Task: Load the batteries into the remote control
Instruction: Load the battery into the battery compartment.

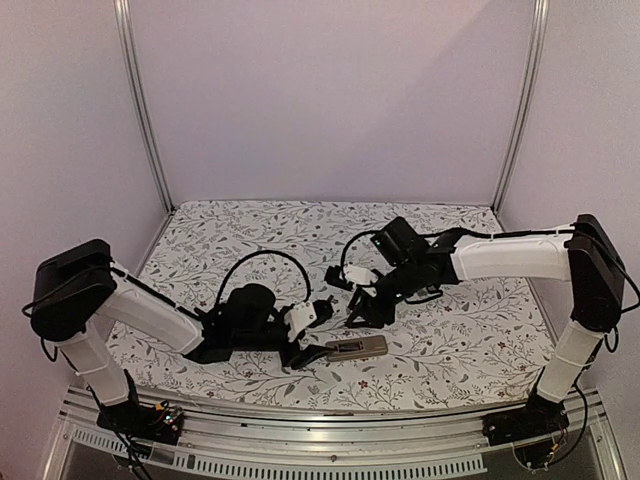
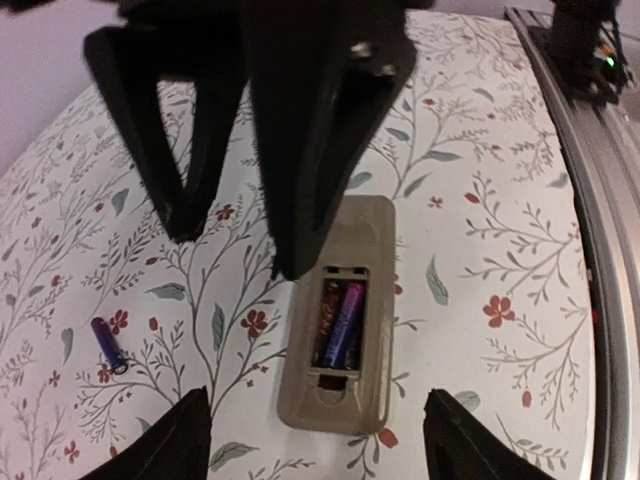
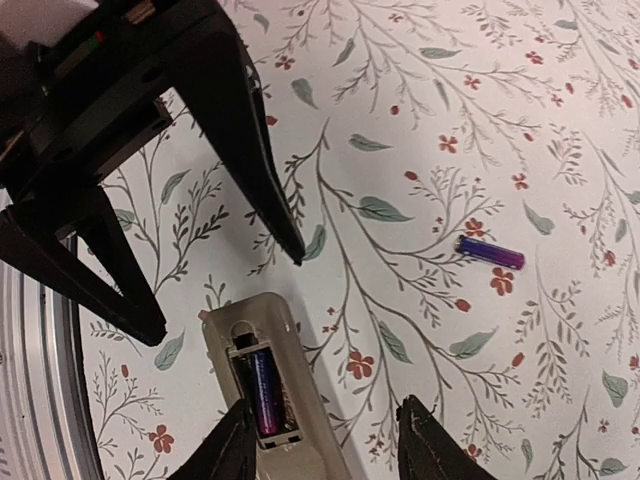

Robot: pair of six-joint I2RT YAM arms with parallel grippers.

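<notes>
Since one battery (image 2: 342,322) lies askew in the open compartment in the remote control (image 2: 372,235), which rests back-up on the table (image 2: 480,180), you need to seat both that one and the loose battery (image 2: 108,345), lying well apart from it. The left claw (image 2: 318,392) and the right claw (image 3: 328,403) both stand open and empty. Grip the loose battery across its middle, keep it parallel to its slot, and press gently. I cannot read the polarity marks.
</notes>
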